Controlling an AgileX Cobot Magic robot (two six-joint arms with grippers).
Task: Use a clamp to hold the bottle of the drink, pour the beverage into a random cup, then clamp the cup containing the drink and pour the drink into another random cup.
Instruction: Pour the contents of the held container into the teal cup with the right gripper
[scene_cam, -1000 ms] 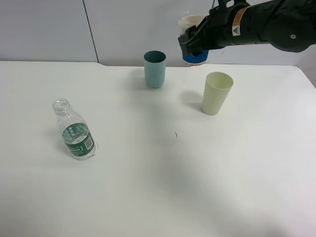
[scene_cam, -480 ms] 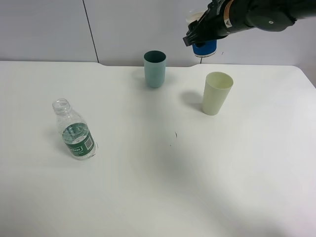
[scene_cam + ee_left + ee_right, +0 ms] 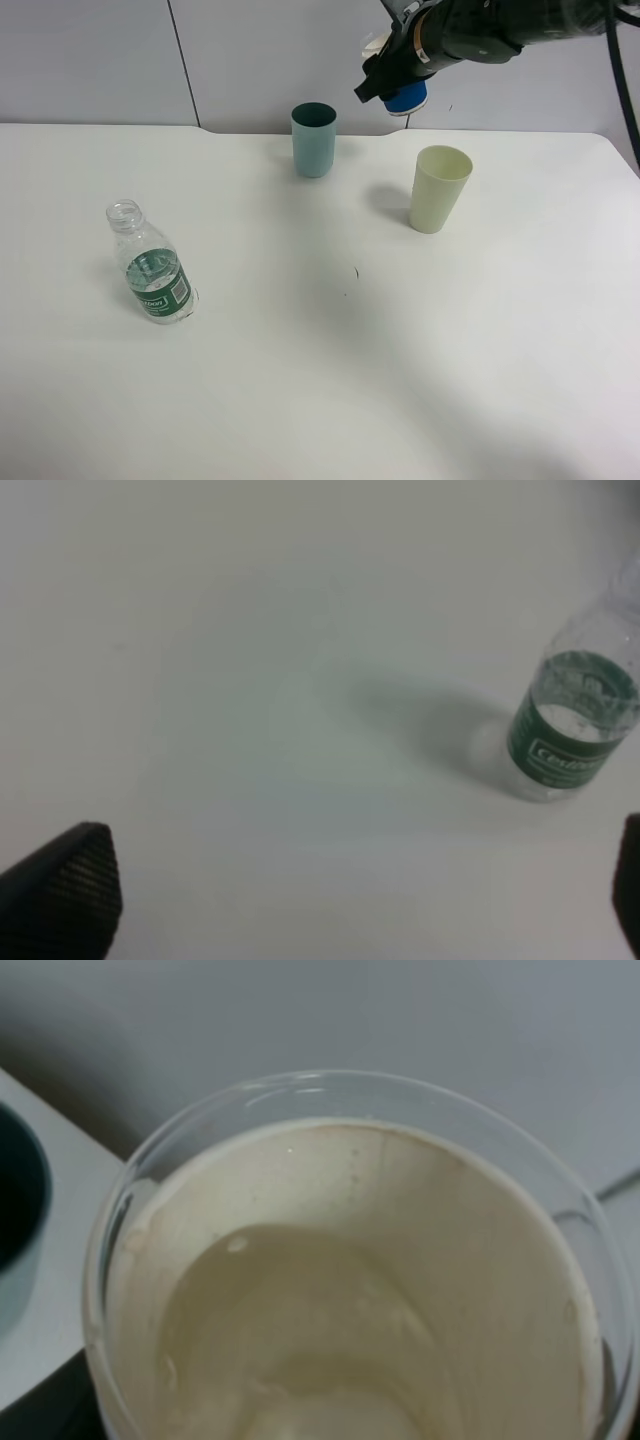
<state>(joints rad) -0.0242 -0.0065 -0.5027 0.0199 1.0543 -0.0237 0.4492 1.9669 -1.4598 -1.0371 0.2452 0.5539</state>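
The right gripper (image 3: 390,78), clamped on the white cup with a blue band (image 3: 408,98), holds it aloft at two o'clock of the teal plastic tumbler (image 3: 314,140); tilted short of that rim, the clear liquid (image 3: 300,1340) could spill on the white table (image 3: 300,400).

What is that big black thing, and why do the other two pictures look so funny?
That black thing is a robot arm. Its pincer, the right gripper, holds a white cup with a blue band up in the air. One camera looks down from high up at the white table, where a teal cup, a pale green cup and an open bottle stand. Two more cameras ride on the robot's wrists. One peers into the held cup at the clear drink. The other shows the bottle and the dark tips of the open left gripper.
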